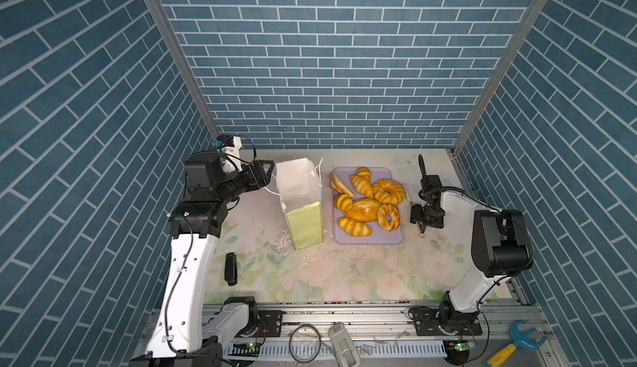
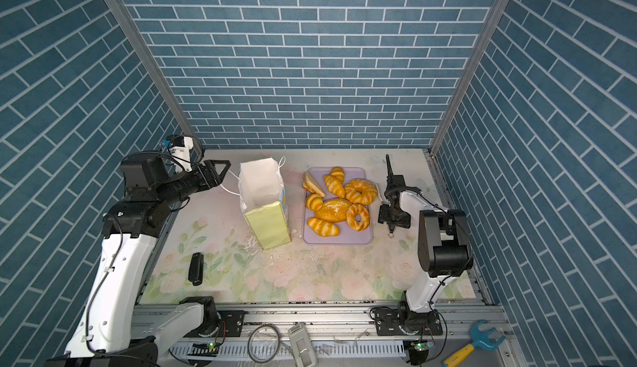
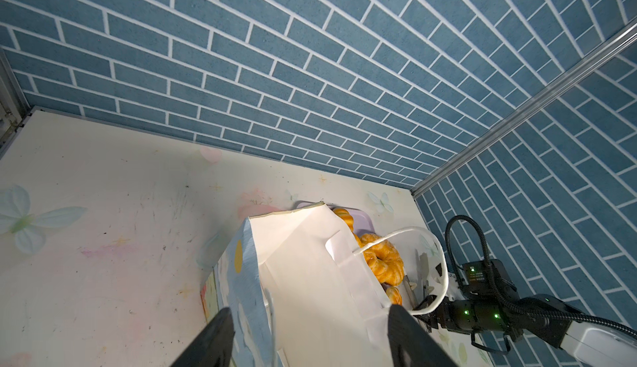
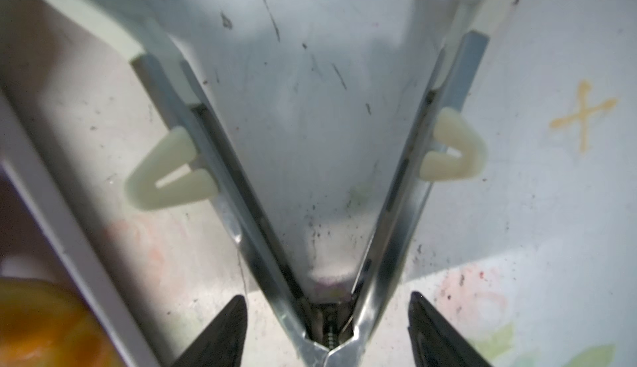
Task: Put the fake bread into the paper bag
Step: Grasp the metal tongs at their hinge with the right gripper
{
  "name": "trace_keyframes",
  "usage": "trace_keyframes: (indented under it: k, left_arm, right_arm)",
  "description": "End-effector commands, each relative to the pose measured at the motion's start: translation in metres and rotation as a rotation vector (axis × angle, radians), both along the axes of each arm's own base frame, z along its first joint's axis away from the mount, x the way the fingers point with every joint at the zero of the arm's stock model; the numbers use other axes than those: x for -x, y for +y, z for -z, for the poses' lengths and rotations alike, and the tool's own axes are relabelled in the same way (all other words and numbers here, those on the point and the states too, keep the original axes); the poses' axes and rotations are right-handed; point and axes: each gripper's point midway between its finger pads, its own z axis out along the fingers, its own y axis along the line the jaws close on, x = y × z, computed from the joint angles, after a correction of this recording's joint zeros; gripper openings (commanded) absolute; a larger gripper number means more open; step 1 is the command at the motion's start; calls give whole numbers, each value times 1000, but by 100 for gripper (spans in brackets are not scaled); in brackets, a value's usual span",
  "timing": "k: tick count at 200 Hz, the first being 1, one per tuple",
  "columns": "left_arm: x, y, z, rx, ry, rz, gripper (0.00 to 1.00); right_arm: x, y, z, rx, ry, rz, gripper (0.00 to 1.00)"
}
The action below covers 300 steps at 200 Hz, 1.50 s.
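The fake bread lies on a lilac tray [image 1: 370,239]: a croissant [image 1: 362,184], two twisted rings [image 1: 388,191] [image 1: 388,216], a seeded loaf [image 1: 362,210] and striped rolls [image 1: 354,226]. Left of the tray stands the paper bag [image 1: 305,225] [image 2: 269,225], upright with its mouth open. My left gripper [image 1: 270,176] [image 3: 310,341] is open at the bag's left rim, with the bag [image 3: 310,279] just beyond its fingertips [image 3: 217,341]. My right gripper [image 1: 421,225] [image 4: 327,296] hangs open just right of the tray. Its jaws stand on either side of the hinge end of metal tongs [image 4: 224,182] lying on the table, with gaps showing.
A black oblong object [image 1: 230,269] lies on the table near the left arm. On the front rail sit a cable loop [image 1: 305,343], a white device [image 1: 344,344] and a blue-yellow toy wrench [image 1: 517,343]. Brick-patterned walls close in three sides.
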Motion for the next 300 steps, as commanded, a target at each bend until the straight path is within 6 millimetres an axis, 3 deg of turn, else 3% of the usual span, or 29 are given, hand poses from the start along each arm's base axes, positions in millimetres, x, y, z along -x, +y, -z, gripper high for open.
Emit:
trace_keyframes:
  k: [1, 84, 145, 166, 211, 300]
  left_arm:
    - [6, 6, -7, -28, -35, -28, 72]
    - [10, 16, -11, -77, -46, -76, 72]
    - [6, 14, -6, -63, -42, -69, 72]
    - [5, 13, -6, -56, -40, -66, 72]
    - [6, 12, -7, -50, -46, -59, 72]
    - [8, 8, -15, -30, -71, -43, 72]
  right_arm:
    - [-6, -4, 2, 7, 9, 5, 69]
    - [-6, -29, 0, -22, -10, 137, 57]
    - [-8, -19, 6, -107, -19, 170, 55]
    - [-7, -20, 5, -99, -17, 175, 59]
    - [-11, -28, 6, -31, 7, 71, 65]
    - [-16, -23, 12, -30, 24, -78, 64]
